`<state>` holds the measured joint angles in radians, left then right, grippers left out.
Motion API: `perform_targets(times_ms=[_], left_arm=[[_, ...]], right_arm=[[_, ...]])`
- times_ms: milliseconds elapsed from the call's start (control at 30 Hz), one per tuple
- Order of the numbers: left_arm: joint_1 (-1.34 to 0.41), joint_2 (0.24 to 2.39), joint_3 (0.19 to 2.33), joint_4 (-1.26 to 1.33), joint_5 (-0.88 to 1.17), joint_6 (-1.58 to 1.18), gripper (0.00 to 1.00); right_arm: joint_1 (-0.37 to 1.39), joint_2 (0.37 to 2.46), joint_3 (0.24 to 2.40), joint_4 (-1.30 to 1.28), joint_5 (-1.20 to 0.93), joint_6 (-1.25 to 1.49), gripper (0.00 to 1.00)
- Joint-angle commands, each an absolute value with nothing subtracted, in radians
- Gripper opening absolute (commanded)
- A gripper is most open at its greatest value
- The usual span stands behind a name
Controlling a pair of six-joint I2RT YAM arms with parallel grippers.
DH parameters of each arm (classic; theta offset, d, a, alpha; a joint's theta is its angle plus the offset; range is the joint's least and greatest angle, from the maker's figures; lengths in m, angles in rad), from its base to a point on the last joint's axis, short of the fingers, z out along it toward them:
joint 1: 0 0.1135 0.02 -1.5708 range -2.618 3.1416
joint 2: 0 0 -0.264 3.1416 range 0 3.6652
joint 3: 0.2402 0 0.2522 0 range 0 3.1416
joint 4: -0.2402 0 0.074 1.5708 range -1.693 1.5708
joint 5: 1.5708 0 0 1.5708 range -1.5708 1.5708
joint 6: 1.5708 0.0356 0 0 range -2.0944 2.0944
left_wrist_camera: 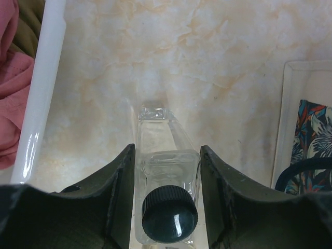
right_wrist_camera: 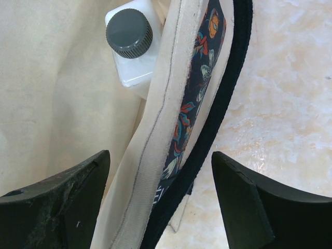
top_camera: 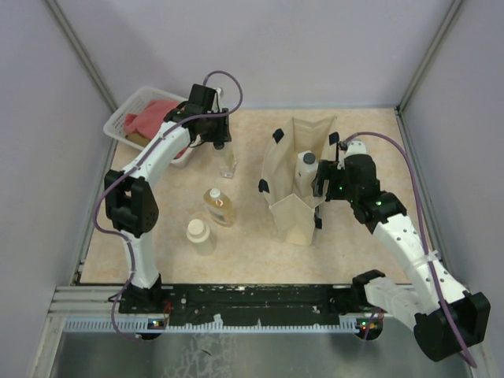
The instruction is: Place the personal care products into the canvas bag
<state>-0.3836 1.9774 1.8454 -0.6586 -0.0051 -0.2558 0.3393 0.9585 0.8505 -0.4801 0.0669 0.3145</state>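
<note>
The canvas bag (top_camera: 293,197) stands open at centre right, and the white bottle with a dark cap (top_camera: 306,167) is inside it. That bottle also shows in the right wrist view (right_wrist_camera: 136,65). My right gripper (top_camera: 324,183) is open, its jaws on either side of the bag's rim (right_wrist_camera: 155,135) and black strap (right_wrist_camera: 218,104). My left gripper (top_camera: 220,143) is shut on the clear bottle with a dark cap (left_wrist_camera: 167,181), which stands upright on the table. The amber bottle (top_camera: 220,207) and the squat cream bottle (top_camera: 199,235) stand on the table left of the bag.
A white lattice basket (top_camera: 126,110) holding a red cloth (top_camera: 150,118) sits at the back left, close to the left gripper; its rim shows in the left wrist view (left_wrist_camera: 44,78). The bag's edge (left_wrist_camera: 311,83) lies to the right of the clear bottle.
</note>
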Motion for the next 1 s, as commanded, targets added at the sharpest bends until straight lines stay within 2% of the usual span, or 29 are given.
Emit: perform_targets(times_ms=[0, 67, 167, 400, 533, 700, 800, 900, 967], left_arm=[[-0.382, 1.965, 1.867, -0.710, 0.007, -0.143, 0.29], [-0.382, 1.955, 1.857, -0.710, 0.014, -0.133, 0.40], [-0.382, 1.944, 1.842, -0.705, 0.027, -0.120, 0.49], [-0.382, 1.950, 1.852, -0.722, 0.050, -0.083, 0.79], [-0.380, 1.946, 1.853, -0.738, 0.054, -0.082, 0.85], [-0.380, 1.911, 1.801, -0.744, 0.084, -0.085, 0.84], [-0.379, 1.886, 1.742, -0.721, 0.093, -0.085, 0.80], [-0.380, 1.877, 1.707, -0.699, 0.101, -0.089, 0.65], [-0.380, 1.882, 1.708, -0.697, 0.110, -0.088, 0.44]], right_arm=[[0.339, 0.963, 0.859, -0.445, 0.077, 0.298, 0.79], [0.339, 0.963, 0.857, -0.445, 0.077, 0.299, 0.79], [0.339, 0.963, 0.857, -0.444, 0.075, 0.300, 0.79], [0.339, 0.958, 0.851, -0.443, 0.073, 0.302, 0.79], [0.339, 0.957, 0.850, -0.443, 0.073, 0.301, 0.79], [0.339, 0.954, 0.849, -0.445, 0.076, 0.300, 0.80], [0.339, 0.952, 0.845, -0.443, 0.077, 0.299, 0.80], [0.339, 0.953, 0.845, -0.445, 0.078, 0.298, 0.80], [0.339, 0.951, 0.845, -0.448, 0.080, 0.296, 0.80]])
